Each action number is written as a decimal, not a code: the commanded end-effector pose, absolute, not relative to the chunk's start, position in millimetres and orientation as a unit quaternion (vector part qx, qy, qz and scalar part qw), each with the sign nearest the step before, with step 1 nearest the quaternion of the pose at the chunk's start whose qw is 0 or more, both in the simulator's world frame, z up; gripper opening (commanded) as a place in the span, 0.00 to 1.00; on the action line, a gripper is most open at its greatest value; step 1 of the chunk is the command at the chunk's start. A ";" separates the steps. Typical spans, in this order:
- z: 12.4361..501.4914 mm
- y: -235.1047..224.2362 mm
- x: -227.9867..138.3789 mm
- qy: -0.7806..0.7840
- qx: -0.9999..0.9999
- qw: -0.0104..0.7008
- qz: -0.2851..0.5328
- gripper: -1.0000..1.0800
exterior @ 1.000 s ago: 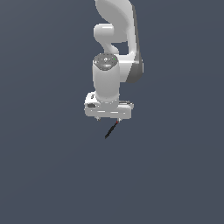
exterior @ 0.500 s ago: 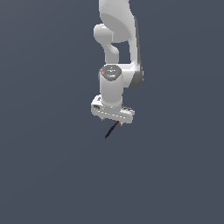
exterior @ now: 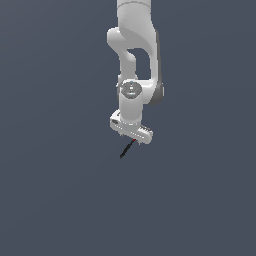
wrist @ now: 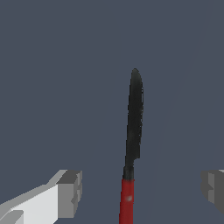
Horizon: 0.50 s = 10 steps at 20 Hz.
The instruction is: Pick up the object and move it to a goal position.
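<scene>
The object is a thin black knife (exterior: 126, 150) with a red handle. It lies slanted just below my white gripper (exterior: 133, 141) in the exterior view. In the wrist view the knife (wrist: 133, 127) runs between my two fingers, with its red section (wrist: 127, 199) nearest the hand. One grey fingertip (wrist: 70, 192) and the other fingertip (wrist: 213, 187) stand wide apart on either side of the knife, and neither touches it. The gripper (wrist: 142, 190) is open and holds nothing.
The white arm (exterior: 135, 60) rises above the gripper to the top of the exterior view. All else in view is a plain dark grey-blue surface (exterior: 60, 200).
The gripper has come down and shifted a little to the exterior view's right, tilting as it goes. The knife has stayed where it was.
</scene>
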<state>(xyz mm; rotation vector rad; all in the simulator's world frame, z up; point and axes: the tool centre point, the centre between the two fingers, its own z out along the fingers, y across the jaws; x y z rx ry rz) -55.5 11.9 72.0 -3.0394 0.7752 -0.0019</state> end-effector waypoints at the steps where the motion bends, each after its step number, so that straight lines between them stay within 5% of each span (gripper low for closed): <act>1: 65.9 13.2 -60.2 0.263 -0.965 0.001 -0.001 0.96; 10: 58.5 14.9 -66.1 0.281 -0.960 0.000 0.000 0.96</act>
